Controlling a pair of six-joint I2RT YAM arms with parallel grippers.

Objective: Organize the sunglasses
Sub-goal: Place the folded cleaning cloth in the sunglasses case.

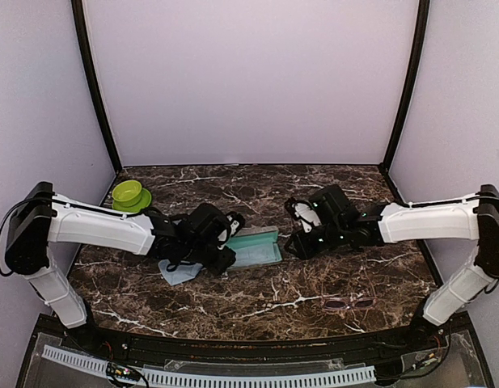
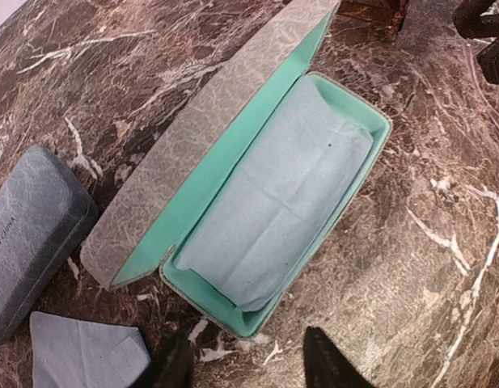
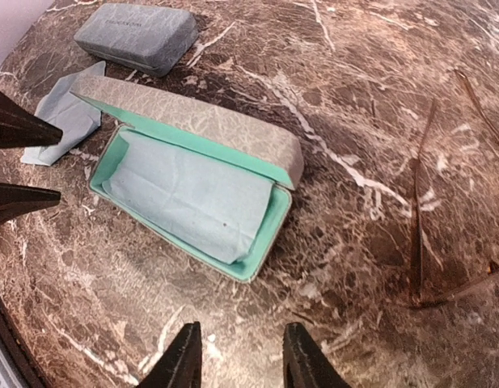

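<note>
Your pink-framed sunglasses lie low and right of centre in the top view, well apart from both arms. Higher up, at mid-frame, the open case sits between the grippers with a light blue cloth inside it. Your left gripper and right gripper both have their fingers parted and hold nothing. The brown-framed sunglasses lie on the marble table, at the right of the right wrist view. A closed grey case and a second cloth are at the upper left there. The green bowl is farthest, on the left.
</note>
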